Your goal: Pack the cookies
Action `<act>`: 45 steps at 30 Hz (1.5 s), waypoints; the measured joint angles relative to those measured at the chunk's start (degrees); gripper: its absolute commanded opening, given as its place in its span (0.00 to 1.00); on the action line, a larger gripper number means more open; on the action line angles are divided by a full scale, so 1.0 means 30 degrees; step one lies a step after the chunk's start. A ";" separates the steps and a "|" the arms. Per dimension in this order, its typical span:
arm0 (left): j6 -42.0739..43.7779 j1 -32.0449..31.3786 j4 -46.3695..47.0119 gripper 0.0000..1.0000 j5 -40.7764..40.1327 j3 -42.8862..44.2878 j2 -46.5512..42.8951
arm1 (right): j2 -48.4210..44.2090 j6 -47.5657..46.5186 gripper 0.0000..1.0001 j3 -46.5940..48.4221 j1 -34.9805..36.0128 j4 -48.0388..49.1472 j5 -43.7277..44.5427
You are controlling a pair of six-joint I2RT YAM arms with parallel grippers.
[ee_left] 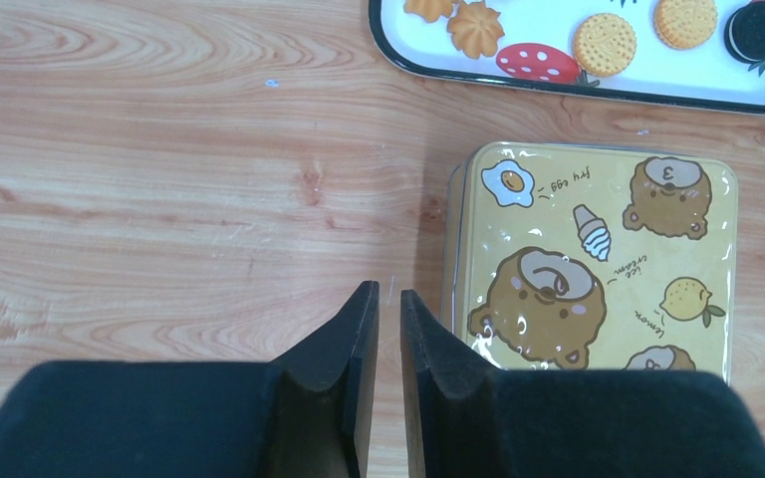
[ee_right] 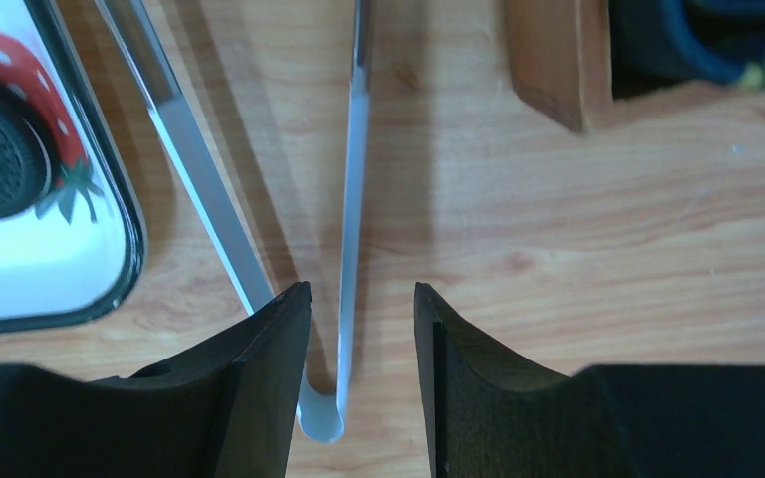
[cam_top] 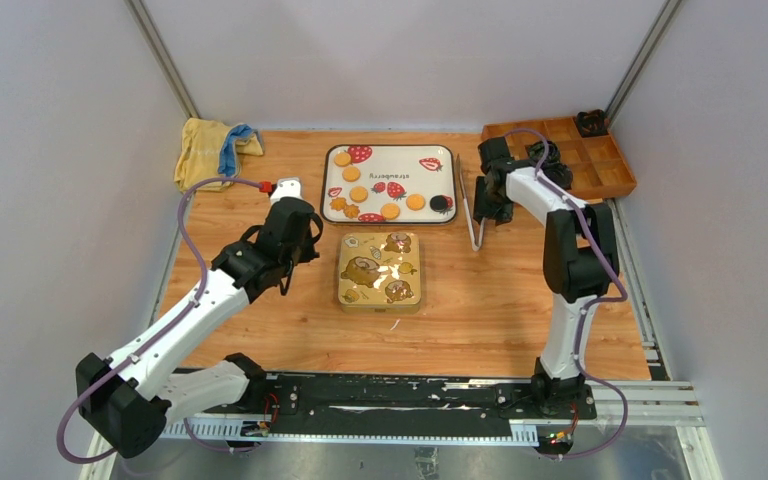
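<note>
The cookies (cam_top: 390,211) lay loose on the strawberry-printed tray (cam_top: 440,210) at the far middle of the table, one dark sandwich cookie (cam_top: 441,203) at its right end, while the yellow bear-printed tin (cam_top: 380,268) sat just in front of the tray with its lid on. The right gripper (ee_right: 359,299) hung low over a pair of metal tongs (ee_right: 351,199) lying beside the tray's right edge, its jaws parted and straddling the right arm of the tongs; from the wrist view the fingers seemed not quite to touch the metal, though that was hard to judge. The left gripper (ee_left: 388,309) hovered just left of the tin, its fingers nearly together and holding nothing. The step in hand looked like taking up the tongs; that would call for closing squarely on the bent end.
</note>
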 measured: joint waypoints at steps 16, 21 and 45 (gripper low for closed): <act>0.0219 0.0000 -0.0058 0.19 -0.0372 -0.0036 -0.0488 | 0.3832 0.0058 0.39 0.4430 -0.0102 -0.0758 -0.1100; 0.0226 0.0000 -0.0117 0.19 -0.0415 -0.0036 -0.0488 | 0.3847 0.0058 0.39 0.4546 -0.0102 -0.0903 -0.1129; 0.0576 0.0007 -0.0204 0.44 -0.0692 -0.0036 -0.0219 | 0.0976 -0.0321 0.47 0.5129 -0.0109 -0.0466 -0.1596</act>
